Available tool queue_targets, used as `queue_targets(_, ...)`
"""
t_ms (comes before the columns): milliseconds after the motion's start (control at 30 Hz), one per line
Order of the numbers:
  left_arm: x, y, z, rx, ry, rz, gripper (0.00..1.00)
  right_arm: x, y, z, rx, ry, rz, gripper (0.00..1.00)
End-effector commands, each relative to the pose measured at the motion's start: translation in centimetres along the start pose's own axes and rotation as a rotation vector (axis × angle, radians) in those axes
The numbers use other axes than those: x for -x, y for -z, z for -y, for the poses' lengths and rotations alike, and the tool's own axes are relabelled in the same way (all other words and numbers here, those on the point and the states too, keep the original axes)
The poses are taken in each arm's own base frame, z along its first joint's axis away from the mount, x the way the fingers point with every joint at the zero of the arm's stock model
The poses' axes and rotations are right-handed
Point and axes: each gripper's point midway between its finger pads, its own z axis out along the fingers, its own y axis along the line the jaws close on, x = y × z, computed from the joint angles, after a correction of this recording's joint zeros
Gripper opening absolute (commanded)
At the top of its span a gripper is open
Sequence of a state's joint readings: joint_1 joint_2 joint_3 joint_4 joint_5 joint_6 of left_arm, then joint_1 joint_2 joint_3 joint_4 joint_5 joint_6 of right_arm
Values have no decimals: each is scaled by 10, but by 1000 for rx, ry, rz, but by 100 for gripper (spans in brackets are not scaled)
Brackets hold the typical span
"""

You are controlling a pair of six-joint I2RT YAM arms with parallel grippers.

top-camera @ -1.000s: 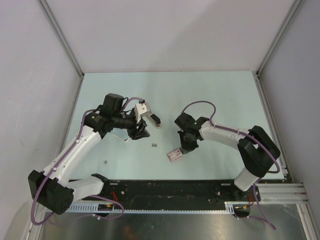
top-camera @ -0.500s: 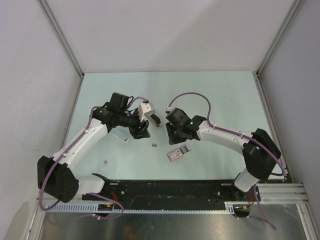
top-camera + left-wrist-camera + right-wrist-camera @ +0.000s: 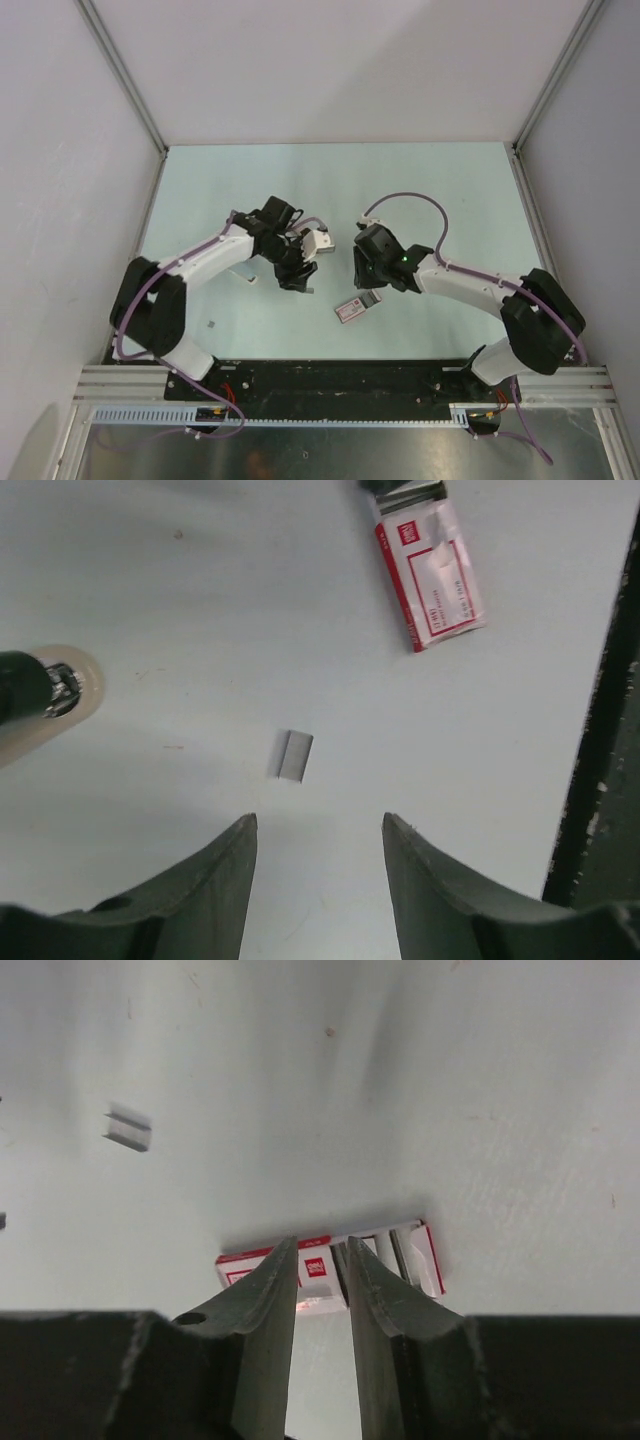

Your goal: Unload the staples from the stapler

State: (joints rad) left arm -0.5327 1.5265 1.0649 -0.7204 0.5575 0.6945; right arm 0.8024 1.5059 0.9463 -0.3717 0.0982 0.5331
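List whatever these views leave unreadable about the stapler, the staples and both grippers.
Stapler: no top-view sighting is sure; the left arm may cover it. In left wrist, a dark, silvery-tipped object is blurred and cut by the left edge.
Right gripper: right wrist cannot show whether its narrowly parted fingers touch the box.
Grey speck, top view: too small to call staples.

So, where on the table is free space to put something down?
Crowded: the middle, where left gripper, right gripper, box and staples lie close. Bare: the far table, from there to the back wall.
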Motion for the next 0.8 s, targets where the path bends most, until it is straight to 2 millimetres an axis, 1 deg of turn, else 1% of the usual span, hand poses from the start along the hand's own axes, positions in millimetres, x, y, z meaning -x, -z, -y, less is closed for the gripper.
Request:
queue_targets(0,-7,-12,-12,-18,-52,-44,57,19,10,3,5,-60,154,30)
queue_targets(67,-12,-21,-13,-41,-46,-64,56,18,12,6,16,-75,184,29)
queue_targets(200,-21,-35,-14,-70,-72,-105,55,15,9,12,24,-102,197,27)
queue_targets(433,-22,-56,-20,-85,-112,-160,56,15,8,10,71,-103,193,26)
queue_targets(633,-27,-65,-20,-93,-122,-181,57,14,9,8,104,-108,196,26)
queue_targets(767,-26,-68,-23,-72,-139,-184,60,14,9,6,122,-106,192,26)
